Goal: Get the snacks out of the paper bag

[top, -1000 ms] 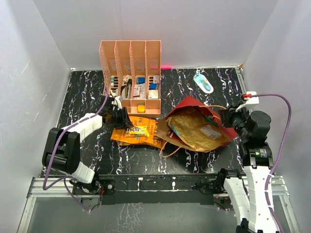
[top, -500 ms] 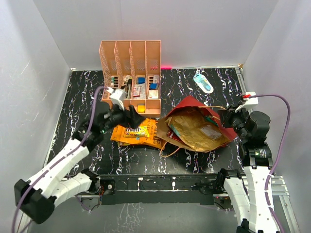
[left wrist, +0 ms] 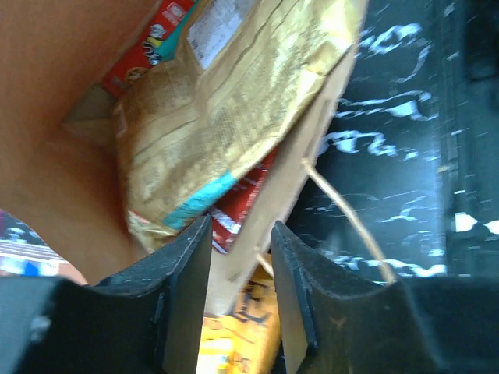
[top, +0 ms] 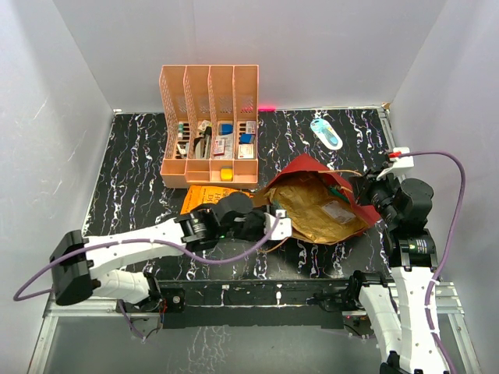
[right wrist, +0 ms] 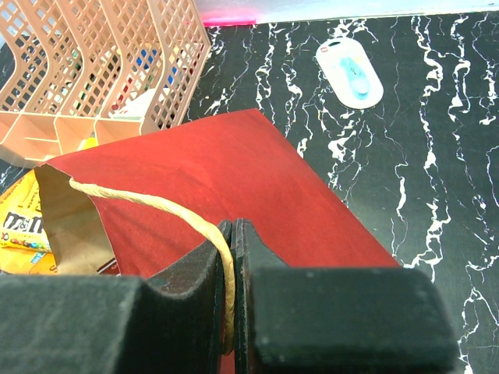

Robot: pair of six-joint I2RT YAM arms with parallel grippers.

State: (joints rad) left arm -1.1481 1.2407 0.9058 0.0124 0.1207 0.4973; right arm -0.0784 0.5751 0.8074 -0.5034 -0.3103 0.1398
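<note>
**Desk:** Overhead, where's the bag?
**Photographer:** The paper bag (top: 309, 166) lies on its side mid-counter (top: 132, 164), mouth facing left. The left fingers (top: 265, 224) sit at that mouth. An orange packet (top: 201, 195) lies just beside them, in front of the organiser (top: 209, 117). Bare counter spreads to the left.
**Desk:** Left wrist?
**Photographer:** Fingers part-open, holding nothing, the bag's brown lip showing in the gap. A gold chip bag (left wrist: 226, 101) lies just beyond, over a red packet (left wrist: 245, 204).
**Desk:** Right wrist?
**Photographer:** The right fingers (right wrist: 214, 269), nearly closed, pinch the handle (right wrist: 140, 202) above the bag's red side, with open counter beyond.
</note>
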